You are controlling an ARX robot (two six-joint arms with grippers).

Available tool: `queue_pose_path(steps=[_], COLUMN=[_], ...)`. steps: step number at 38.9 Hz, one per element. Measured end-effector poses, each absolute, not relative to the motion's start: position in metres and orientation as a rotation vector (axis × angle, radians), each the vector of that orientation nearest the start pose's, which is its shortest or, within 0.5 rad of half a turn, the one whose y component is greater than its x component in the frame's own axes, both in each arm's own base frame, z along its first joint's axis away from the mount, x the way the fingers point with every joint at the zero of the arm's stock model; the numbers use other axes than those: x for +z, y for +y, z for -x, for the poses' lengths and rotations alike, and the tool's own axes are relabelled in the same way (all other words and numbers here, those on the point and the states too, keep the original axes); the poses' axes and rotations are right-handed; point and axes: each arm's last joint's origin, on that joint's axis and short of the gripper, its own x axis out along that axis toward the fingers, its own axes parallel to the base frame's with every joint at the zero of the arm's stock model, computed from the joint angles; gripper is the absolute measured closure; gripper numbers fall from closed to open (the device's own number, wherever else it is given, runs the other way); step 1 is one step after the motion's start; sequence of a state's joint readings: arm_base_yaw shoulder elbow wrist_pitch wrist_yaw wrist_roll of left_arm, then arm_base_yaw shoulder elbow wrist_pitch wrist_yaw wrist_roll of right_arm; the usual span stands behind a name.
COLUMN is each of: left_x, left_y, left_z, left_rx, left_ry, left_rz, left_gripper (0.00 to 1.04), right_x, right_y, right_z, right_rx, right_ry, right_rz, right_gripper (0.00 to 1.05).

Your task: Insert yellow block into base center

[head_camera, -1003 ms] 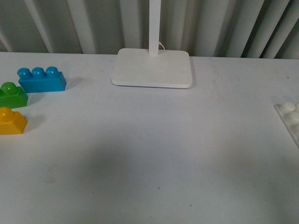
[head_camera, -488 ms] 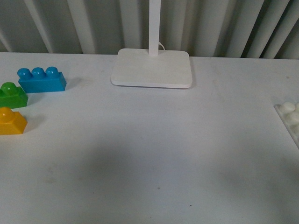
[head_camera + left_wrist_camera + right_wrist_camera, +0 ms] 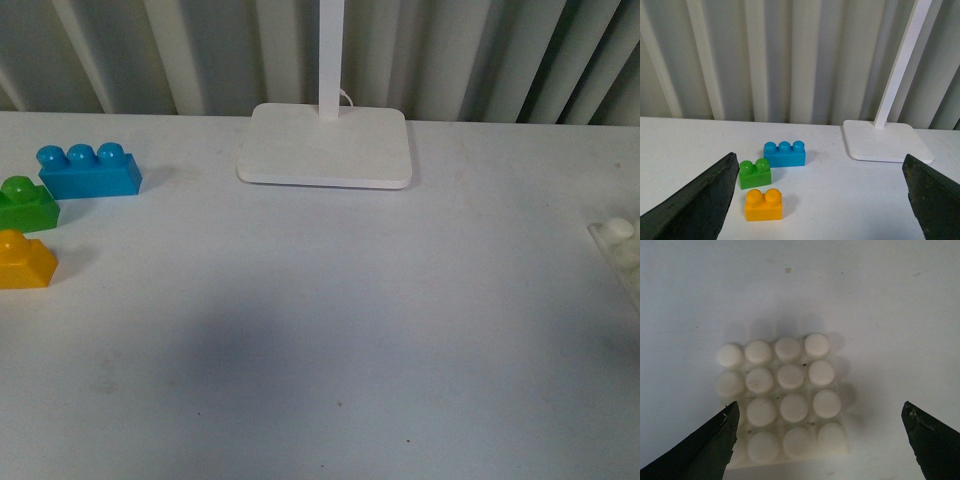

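The yellow block (image 3: 24, 260) lies at the table's far left edge in the front view, and in the left wrist view (image 3: 763, 204) it stands in front of the green brick. My left gripper (image 3: 822, 200) is open and empty, well back from the block. The white studded base (image 3: 620, 245) shows only partly at the right edge of the front view. In the right wrist view the base (image 3: 782, 402) lies below my right gripper (image 3: 820, 440), which is open and empty above it. Neither arm shows in the front view.
A green two-stud brick (image 3: 25, 203) and a blue three-stud brick (image 3: 88, 170) sit beside the yellow block. A white lamp foot (image 3: 325, 146) with a pole stands at the back centre. A corrugated wall runs behind the table.
The base has stayed in about the same spot in the front view; about as much of it shows now. The bricks have not moved.
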State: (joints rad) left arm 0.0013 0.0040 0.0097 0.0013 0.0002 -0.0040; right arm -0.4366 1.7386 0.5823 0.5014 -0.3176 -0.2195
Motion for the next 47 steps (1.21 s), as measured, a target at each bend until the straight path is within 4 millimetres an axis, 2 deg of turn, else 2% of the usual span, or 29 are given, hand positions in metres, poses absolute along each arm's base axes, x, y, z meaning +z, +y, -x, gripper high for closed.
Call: queue_pose_path(steps=[2, 8, 13, 19, 30, 47], left_x=[0.167, 0.167, 0.167, 0.167, 0.167, 0.167], left_y=[0.000, 0.000, 0.000, 0.000, 0.000, 0.000], left_z=[-0.097, -0.097, -0.097, -0.097, -0.097, -0.097], left_rx=[0.001, 0.001, 0.001, 0.002, 0.002, 0.002], left_ry=[-0.007, -0.007, -0.007, -0.007, -0.007, -0.007], left_rz=[0.004, 0.004, 0.004, 0.004, 0.004, 0.004], left_gripper=[0.06, 0.06, 0.06, 0.06, 0.06, 0.06], right_x=[0.093, 0.073, 0.063, 0.057, 0.047, 0.037], right_y=[-0.117, -0.110, -0.104, -0.106, -0.110, -0.076], right_z=[-0.281, -0.297, -0.306, -0.316, -0.324, -0.325], right_rx=[-0.041, -0.001, 0.018, 0.000, -0.014, 0.038], right_ry=[0.654, 0.723, 0.746, 0.753, 0.774, 0.813], right_rz=[-0.026, -0.036, -0.035, -0.028, -0.032, 0.007], right_gripper=[0.09, 0.09, 0.09, 0.09, 0.09, 0.09])
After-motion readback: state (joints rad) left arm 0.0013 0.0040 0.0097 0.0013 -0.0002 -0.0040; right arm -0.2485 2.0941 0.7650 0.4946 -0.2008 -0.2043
